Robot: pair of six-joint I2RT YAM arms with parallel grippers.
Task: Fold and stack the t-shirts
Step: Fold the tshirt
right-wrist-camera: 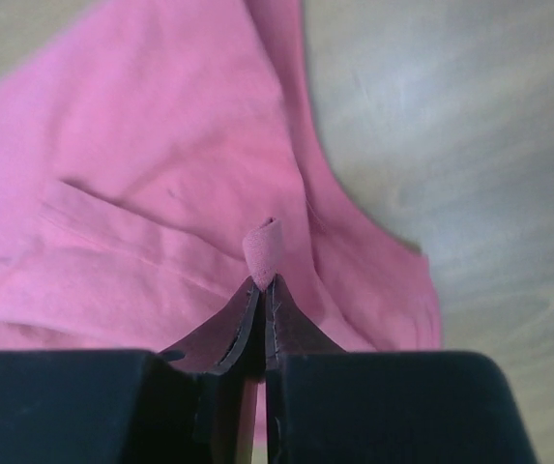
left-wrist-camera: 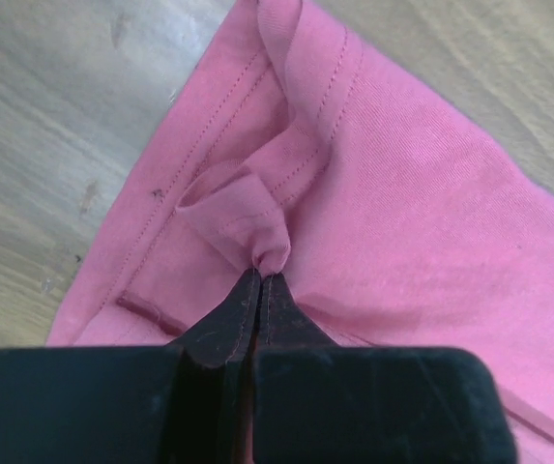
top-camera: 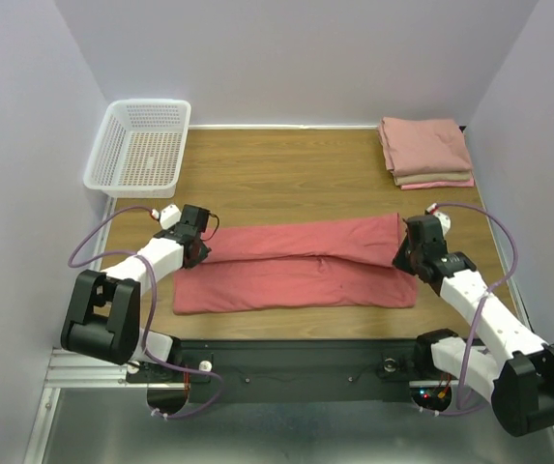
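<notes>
The brown wood-grain surface (top-camera: 286, 179) carries everything. Across its near middle lies the coral-red cotton t-shirt (top-camera: 296, 282), stretched out as a long band from left to right, with one lengthwise layer lying over another and the lower layer showing along the near side. The white plastic lattice basket (top-camera: 141, 145) sits at the far left corner, well apart from the shirt; the pile of folded salmon-pink and beige t-shirts (top-camera: 426, 147) rests at the far right corner.

The left hand (left-wrist-camera: 260, 275) is at the left end of the upper layer, its jaws pressed together on a small gathered tuck of cloth beside the stitched hem; the right hand (right-wrist-camera: 265, 280) is at the right end, its jaws likewise closed on a little nub of fabric standing up between the tips.

The shirt looks light, limp and soft, so it would likely sag in the span between the two hands and drape instead of holding a crease by itself. It is not fragile, but so thin a pinch could slip out under a pull. The best hold seems to be at the end corners along the hemmed edge, where the doubled, stitched cloth gives the tips more to bite; moving both hands together should keep the edge taut and the fold straight.
</notes>
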